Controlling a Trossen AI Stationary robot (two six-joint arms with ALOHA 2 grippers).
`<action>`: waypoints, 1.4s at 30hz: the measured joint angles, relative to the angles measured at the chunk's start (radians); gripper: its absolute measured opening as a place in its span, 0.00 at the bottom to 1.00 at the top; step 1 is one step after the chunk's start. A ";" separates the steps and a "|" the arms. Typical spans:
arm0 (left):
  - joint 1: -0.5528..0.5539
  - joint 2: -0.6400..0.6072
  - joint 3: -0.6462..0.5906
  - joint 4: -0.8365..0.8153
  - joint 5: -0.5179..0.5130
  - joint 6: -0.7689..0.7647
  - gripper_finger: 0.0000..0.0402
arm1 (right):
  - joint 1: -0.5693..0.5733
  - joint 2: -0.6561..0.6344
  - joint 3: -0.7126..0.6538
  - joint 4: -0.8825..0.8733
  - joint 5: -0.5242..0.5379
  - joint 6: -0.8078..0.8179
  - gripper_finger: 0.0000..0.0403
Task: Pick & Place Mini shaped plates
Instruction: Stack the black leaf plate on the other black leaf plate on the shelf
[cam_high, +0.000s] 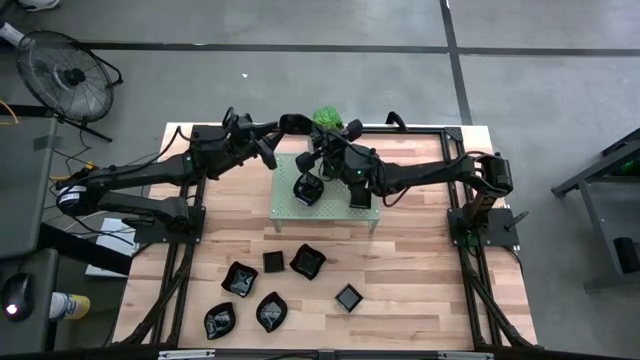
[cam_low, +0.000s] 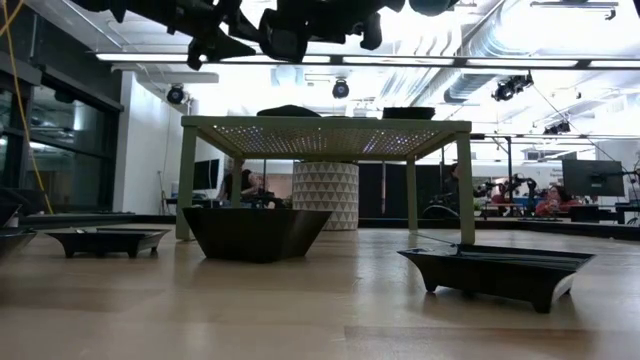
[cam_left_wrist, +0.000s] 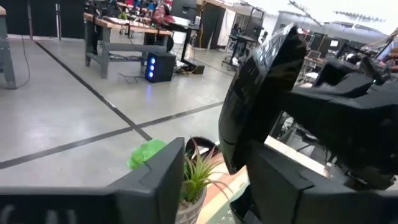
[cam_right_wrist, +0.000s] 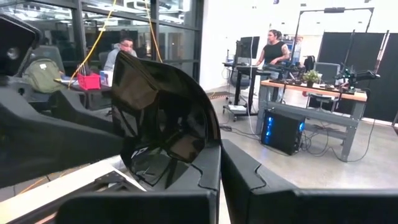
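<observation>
**Plate held up on edge between the two claws, above the rack's far side**

The right claw (cam_right_wrist: 219, 158) is pressed together on the lower rim of one glossy plate (cam_right_wrist: 163, 109), holding it up on edge in the air over the rack (cam_high: 340, 215), near the plant (cam_left_wrist: 193, 177). The left claw (cam_left_wrist: 214, 163) faces it from the other side with its fingers spread and holding nothing. The plate's bottom edge hangs just ahead of that gap, tilted and closer to one finger than the other (looks like a handover to me). Whatever comes next depends on that thin edge lining up inside the left gap. Whether it's already touching a finger, I can't tell.
</observation>
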 joint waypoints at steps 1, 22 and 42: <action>0.000 0.000 0.000 -0.006 0.000 0.000 0.38 | 0.000 0.000 0.000 0.000 0.000 0.000 0.00; 0.000 0.000 0.000 -0.005 0.008 -0.026 0.23 | 0.000 0.000 0.000 0.000 -0.039 0.026 0.00; 0.000 0.000 0.000 -0.006 -0.001 -0.035 0.01 | -0.011 0.000 -0.001 -0.030 -0.099 0.056 0.00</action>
